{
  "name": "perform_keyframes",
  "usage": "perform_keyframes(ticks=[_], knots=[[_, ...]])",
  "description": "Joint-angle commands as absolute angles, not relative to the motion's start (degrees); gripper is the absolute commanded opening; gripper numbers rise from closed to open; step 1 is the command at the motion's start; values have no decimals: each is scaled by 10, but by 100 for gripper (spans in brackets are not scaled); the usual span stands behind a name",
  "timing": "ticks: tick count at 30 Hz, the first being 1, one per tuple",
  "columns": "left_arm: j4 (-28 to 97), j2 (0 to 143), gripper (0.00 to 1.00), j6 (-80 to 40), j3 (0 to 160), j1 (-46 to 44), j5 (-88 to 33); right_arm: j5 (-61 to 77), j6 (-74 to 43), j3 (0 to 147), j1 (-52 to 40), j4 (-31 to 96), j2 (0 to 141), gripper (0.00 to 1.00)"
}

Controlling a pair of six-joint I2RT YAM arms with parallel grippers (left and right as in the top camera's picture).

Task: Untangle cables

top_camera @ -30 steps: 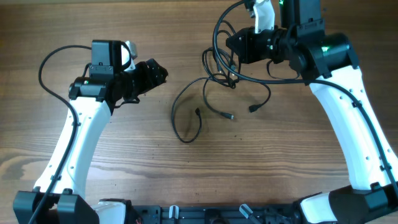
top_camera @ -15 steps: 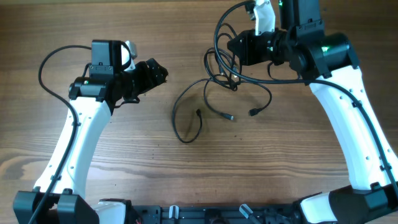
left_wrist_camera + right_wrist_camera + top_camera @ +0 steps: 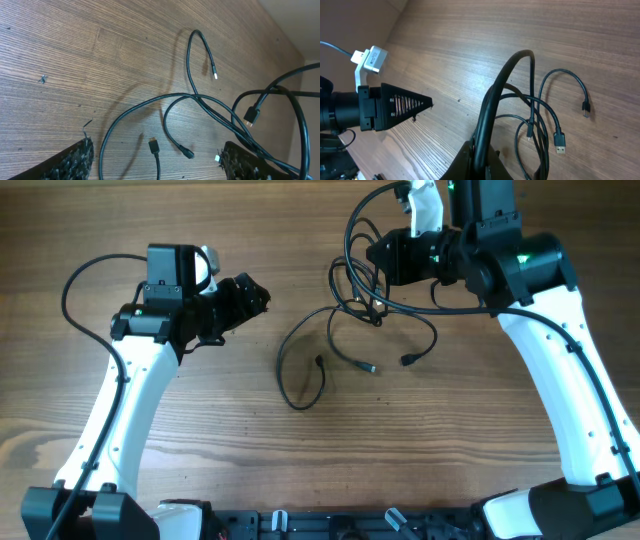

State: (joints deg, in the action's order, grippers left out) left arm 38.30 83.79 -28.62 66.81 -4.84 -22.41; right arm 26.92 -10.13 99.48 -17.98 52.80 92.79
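Several thin black cables [image 3: 345, 305] lie tangled on the wooden table at the upper middle. One loose loop [image 3: 288, 375] reaches toward the centre, with plug ends [image 3: 372, 368] beside it. My right gripper [image 3: 372, 260] is shut on one cable [image 3: 525, 57], which arches up out of the jaws [image 3: 485, 155] above the bundle; a USB plug [image 3: 560, 142] lies below. My left gripper [image 3: 262, 298] is open and empty, left of the tangle. In the left wrist view the open jaws [image 3: 157, 162] frame the cables [image 3: 200, 102] and a silvery-tipped end [image 3: 215, 75].
The wooden table [image 3: 200, 440] carries nothing else. Both white arms reach in from the front edge, and thicker black wires [image 3: 80, 280] run along them. The left gripper's finger [image 3: 405, 104] shows in the right wrist view.
The right gripper and its held cable have shifted very slightly, nudging the hanging plug ends a little. The left arm has not moved.
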Motion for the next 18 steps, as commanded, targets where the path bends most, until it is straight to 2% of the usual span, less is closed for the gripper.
perform_keyframes(ticks=[1, 18], knots=[[380, 843, 84, -290, 668, -50, -229, 265, -91, 998, -181, 530, 932, 7], [374, 844, 84, -294, 668, -50, -229, 244, -90, 998, -181, 536, 932, 7]])
